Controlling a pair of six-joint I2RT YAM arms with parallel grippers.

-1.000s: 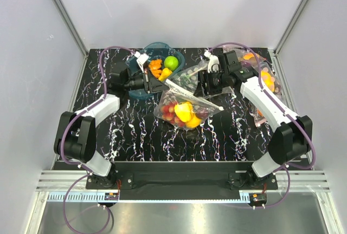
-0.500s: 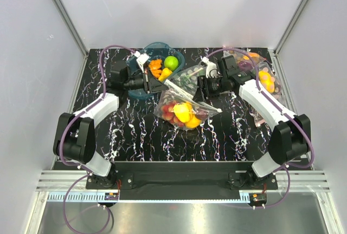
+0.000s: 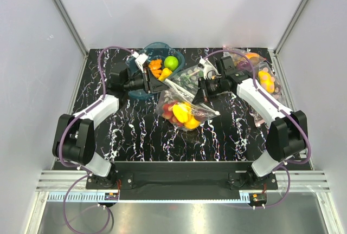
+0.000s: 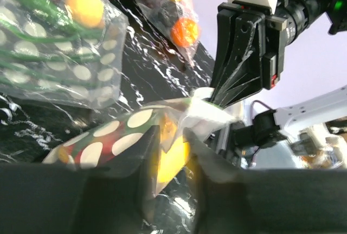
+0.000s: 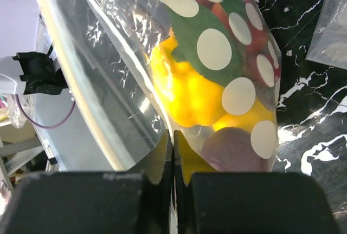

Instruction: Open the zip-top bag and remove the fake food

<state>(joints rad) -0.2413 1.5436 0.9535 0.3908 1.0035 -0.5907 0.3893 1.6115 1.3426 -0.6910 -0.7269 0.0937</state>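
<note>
The zip-top bag (image 3: 187, 116), clear with white dots, lies at the table's middle. It holds the fake food: a yellow pepper (image 3: 182, 112), red berries (image 3: 168, 109), and a dark plum (image 5: 233, 150) in the right wrist view. My right gripper (image 5: 174, 150) is shut on the bag's top film from the right (image 3: 197, 97). At the bag's upper left corner my left gripper (image 3: 162, 85) stands open, and the bag's edge (image 4: 171, 136) lies loose between its fingers (image 4: 143, 158).
A blue bowl (image 3: 136, 90) behind the left gripper holds orange pieces and a lime-green apple (image 3: 171, 62). A second dotted bag (image 4: 54, 55) with green and orange pieces lies behind the main bag. More filled bags (image 3: 265, 82) sit at the far right.
My right gripper has moved left onto the bag's top edge and shut on it. My left gripper, shut before, has opened its jaws.
</note>
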